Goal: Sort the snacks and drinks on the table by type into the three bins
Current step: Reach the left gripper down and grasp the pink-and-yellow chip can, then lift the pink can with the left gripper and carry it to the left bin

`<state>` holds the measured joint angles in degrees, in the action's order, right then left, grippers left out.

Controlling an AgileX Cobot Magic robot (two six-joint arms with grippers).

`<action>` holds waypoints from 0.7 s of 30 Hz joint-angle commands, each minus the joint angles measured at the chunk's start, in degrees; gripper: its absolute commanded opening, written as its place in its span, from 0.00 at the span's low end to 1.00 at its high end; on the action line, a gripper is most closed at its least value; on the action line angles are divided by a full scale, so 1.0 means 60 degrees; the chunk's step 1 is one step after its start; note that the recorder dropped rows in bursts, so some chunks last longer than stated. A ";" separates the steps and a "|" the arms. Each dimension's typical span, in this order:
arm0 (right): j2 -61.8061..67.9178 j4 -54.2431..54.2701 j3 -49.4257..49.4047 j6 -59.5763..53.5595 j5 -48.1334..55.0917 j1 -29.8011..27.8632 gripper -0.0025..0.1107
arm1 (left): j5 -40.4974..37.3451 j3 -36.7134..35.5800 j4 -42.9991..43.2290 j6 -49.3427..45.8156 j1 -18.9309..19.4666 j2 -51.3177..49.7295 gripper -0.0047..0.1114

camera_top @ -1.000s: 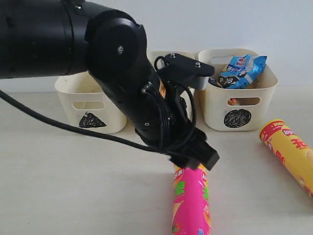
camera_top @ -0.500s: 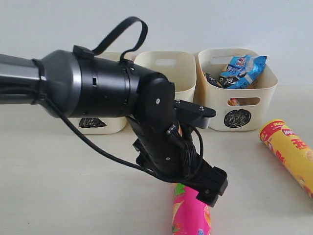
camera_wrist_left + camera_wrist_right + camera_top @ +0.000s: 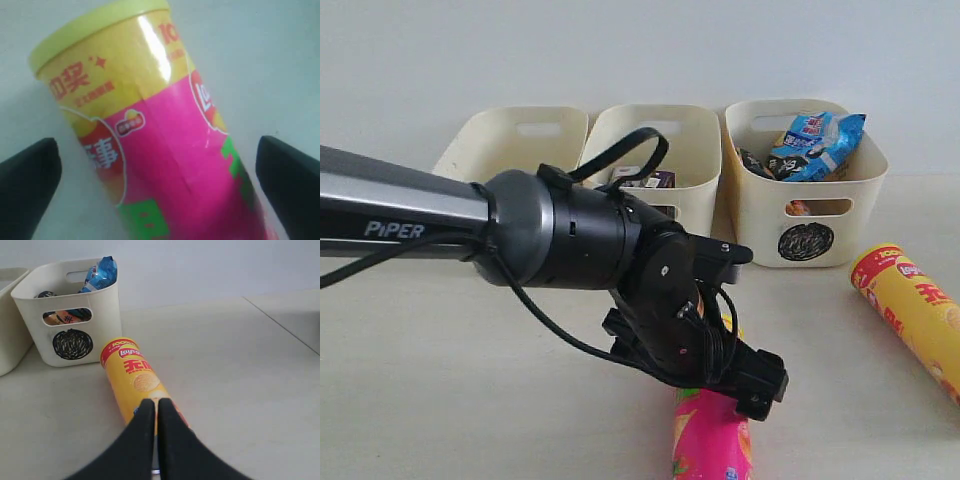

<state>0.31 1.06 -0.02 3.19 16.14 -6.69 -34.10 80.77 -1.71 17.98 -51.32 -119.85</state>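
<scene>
Left bin (image 3: pixel 480 150): cream tub at the back of the counter (image 3: pixel 440 380); I can see nothing in it from here.
Left tool (image 3: pixel 160 190): spread as wide as it goes, one finger on either side of the pink tube (image 3: pixel 710 440). It touches neither side and holds nothing.
Pink tube: lies on its side at the front, yellow lid end towards the bins.
How it should handle: probably light and stiff, with a glossy skin that may slip. It is round, so a nudge could roll it.
Where to take hold: I would say square across the body, just below the lid.
Middle bin (image 3: pixel 655 110): small cartons (image 3: pixel 650 178) show inside.
Right bin (image 3: pixel 760 215): marked with a scribbled circle, crinkly bags (image 3: pixel 815 140) piled in it.
Yellow tube (image 3: pixel 915 315): on its side, near the right bin.
Right tool (image 3: pixel 156 430): pressed shut and empty, held back short of the yellow tube and pointing almost level towards it.
Surface: pale, matt, flat.
Room: plain white wall (image 3: pixel 620 50) behind the bins.
</scene>
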 commanded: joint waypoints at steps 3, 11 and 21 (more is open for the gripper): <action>-0.0051 -0.0013 0.0003 -0.0020 -0.0002 -0.0022 0.02 | 0.0155 0.0090 0.0003 0.0153 -0.0012 -0.0492 0.85; -0.0051 -0.0013 0.0003 -0.0020 -0.0002 -0.0022 0.02 | -0.0518 0.0090 0.0023 -0.1608 -0.0012 -0.0140 0.08; -0.0051 -0.0013 0.0003 -0.0020 -0.0002 -0.0022 0.02 | -0.2446 0.0090 0.0438 -0.2996 0.0435 0.2792 0.08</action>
<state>0.31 1.06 -0.02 3.19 16.14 -6.69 -46.08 81.00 -0.61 2.21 -50.60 -108.80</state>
